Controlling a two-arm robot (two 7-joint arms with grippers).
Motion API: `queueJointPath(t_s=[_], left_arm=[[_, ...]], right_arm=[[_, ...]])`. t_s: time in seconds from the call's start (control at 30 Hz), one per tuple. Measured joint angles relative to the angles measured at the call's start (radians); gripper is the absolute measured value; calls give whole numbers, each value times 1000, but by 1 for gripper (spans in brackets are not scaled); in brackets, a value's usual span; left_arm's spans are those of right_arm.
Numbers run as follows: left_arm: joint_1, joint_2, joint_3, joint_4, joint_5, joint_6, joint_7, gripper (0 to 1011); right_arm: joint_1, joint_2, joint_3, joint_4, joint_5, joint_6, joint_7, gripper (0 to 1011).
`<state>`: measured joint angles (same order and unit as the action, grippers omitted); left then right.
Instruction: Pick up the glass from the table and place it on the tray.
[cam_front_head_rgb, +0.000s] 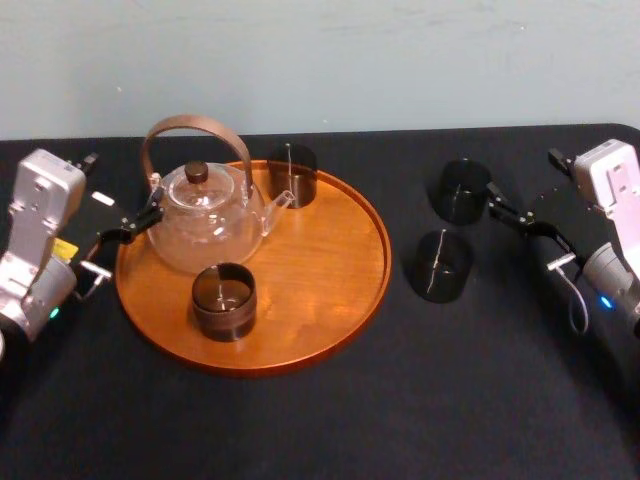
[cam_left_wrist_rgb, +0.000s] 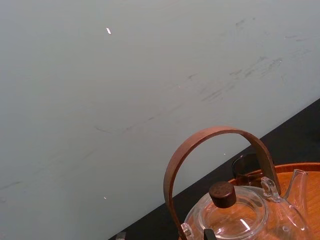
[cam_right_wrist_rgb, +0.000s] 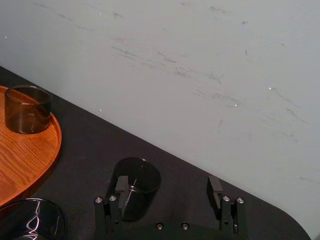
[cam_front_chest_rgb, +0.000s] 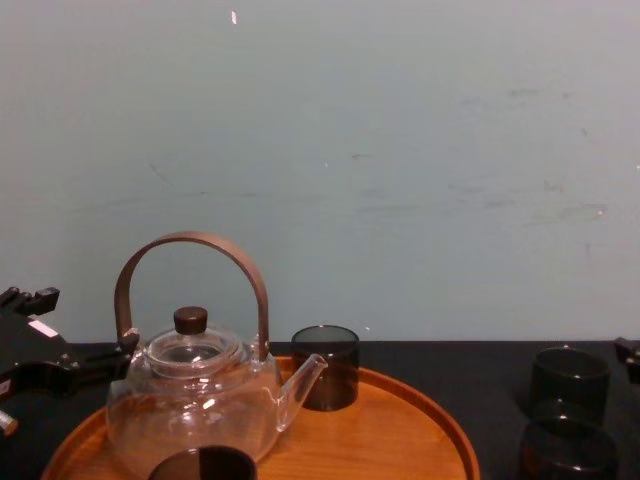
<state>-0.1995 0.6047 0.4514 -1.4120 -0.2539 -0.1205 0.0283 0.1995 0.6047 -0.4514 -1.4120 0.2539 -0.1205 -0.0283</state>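
Observation:
Two dark smoked glasses stand on the black table (cam_front_head_rgb: 330, 420) right of the tray: a far glass (cam_front_head_rgb: 465, 189) (cam_right_wrist_rgb: 141, 185) (cam_front_chest_rgb: 569, 378) and a near glass (cam_front_head_rgb: 440, 265) (cam_right_wrist_rgb: 31, 220) (cam_front_chest_rgb: 566, 447). My right gripper (cam_front_head_rgb: 507, 212) (cam_right_wrist_rgb: 167, 191) is open and level with the far glass, just to its right. The glass stands beyond the fingertips, off toward one finger (cam_right_wrist_rgb: 121, 186) and outside the jaws. The round orange-brown tray (cam_front_head_rgb: 330, 250) (cam_front_chest_rgb: 420, 425) holds a glass teapot (cam_front_head_rgb: 205, 220) and two more dark glasses (cam_front_head_rgb: 292, 173) (cam_front_head_rgb: 224, 300). My left gripper (cam_front_head_rgb: 140, 222) is open by the teapot's left side.
The teapot's tall brown handle (cam_front_chest_rgb: 190, 245) (cam_left_wrist_rgb: 215, 137) arches over the tray's left half. The tray's front right part is bare wood (cam_front_head_rgb: 330, 280). A pale wall rises behind the table's back edge.

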Motion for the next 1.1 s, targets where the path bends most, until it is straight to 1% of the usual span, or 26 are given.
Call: queueJointPath(t_s=[0.4,0.53,0.63,0.8,0.9,1.0,1.1], left_arm=[[0,0,0,0,0,0,0,1010],[0,0,0,0,0,0,0,1009],[0,0,0,0,0,0,0,1010],[0,0,0,0,0,0,0,1009],[0,0,0,0,0,0,0,1010],[0,0,0,0,0,0,0,1010],[0,0,0,0,0,0,0,1010]], right_arm=[[0,0,0,0,0,0,0,1003],[2,-2,4,12,8,-2,43,1002],[-9,2,14,6,21,-3,72,1002],[-42,22,31,-34,32,-4,101,1002],[-79,43,48,-83,33,-5,113,1002],[-101,56,58,-110,33,-5,118,1002],[-138,73,74,-151,34,-7,126,1002]])
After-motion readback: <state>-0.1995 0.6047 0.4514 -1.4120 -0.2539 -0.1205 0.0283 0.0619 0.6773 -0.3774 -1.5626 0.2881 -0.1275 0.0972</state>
